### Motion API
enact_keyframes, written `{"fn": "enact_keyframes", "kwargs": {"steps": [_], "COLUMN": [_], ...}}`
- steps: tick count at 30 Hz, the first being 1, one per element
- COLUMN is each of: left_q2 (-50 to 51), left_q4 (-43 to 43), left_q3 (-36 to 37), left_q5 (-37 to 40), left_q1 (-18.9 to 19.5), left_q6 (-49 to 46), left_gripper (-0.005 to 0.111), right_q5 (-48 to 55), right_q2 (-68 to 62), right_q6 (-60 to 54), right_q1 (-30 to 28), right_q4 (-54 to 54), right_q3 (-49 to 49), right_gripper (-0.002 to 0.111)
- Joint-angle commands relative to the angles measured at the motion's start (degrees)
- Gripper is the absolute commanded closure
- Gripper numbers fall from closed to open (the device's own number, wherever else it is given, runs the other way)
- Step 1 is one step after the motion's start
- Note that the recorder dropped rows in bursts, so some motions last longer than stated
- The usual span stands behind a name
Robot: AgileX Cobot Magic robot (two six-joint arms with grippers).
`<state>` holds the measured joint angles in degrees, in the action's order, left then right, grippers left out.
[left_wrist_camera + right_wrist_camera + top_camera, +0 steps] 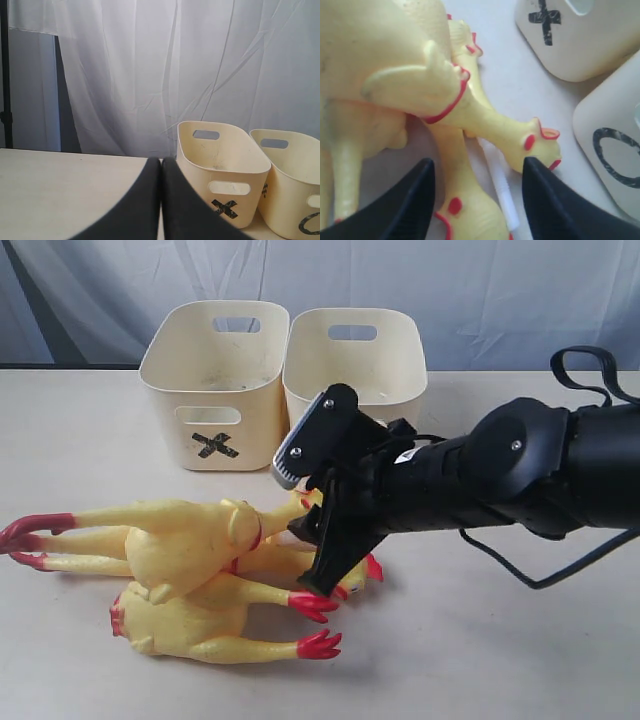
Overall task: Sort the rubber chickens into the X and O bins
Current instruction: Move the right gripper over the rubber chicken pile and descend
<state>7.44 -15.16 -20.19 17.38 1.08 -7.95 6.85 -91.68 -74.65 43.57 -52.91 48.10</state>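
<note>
The rubber chickens lie in a pile on the table's front left. A large one lies on top and another lies below it. My right gripper stands open over their necks and heads. In the right wrist view its jaws straddle a yellow neck and a white tube, and one fingertip is close to the top chicken's head. The X bin and the O bin stand side by side behind the pile. My left gripper is shut on nothing, high over the table.
A white curtain hangs behind the table. The right arm reaches in from the right with a loose cable under it. The bins show nothing inside from here. Bare tabletop lies right of the pile.
</note>
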Motion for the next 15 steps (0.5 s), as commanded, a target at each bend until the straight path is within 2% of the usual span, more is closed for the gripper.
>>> {"fn": "enact_keyframes", "kwargs": {"steps": [1, 8, 15], "left_q2": [0.1, 0.1, 0.1], "left_q4": [0.0, -0.4, -0.4], "left_q3": [-0.4, -0.4, -0.4], "left_q5": [-0.5, -0.5, -0.5], "left_q1": [-0.1, -0.1, -0.1], "left_q6": [0.2, 0.3, 0.3], "left_gripper": [0.106, 0.106, 0.106], "right_q5": [-1.5, -0.6, 2.0], "right_q2": [-0.4, -4.2, -7.4], "right_q6": [-0.4, -0.4, -0.4], "right_q1": [-0.1, -0.1, -0.1], "right_q4": [0.2, 5.5, 19.3], "right_q3": [1.0, 5.1, 7.5], "right_gripper": [0.057, 0.057, 0.057]}}
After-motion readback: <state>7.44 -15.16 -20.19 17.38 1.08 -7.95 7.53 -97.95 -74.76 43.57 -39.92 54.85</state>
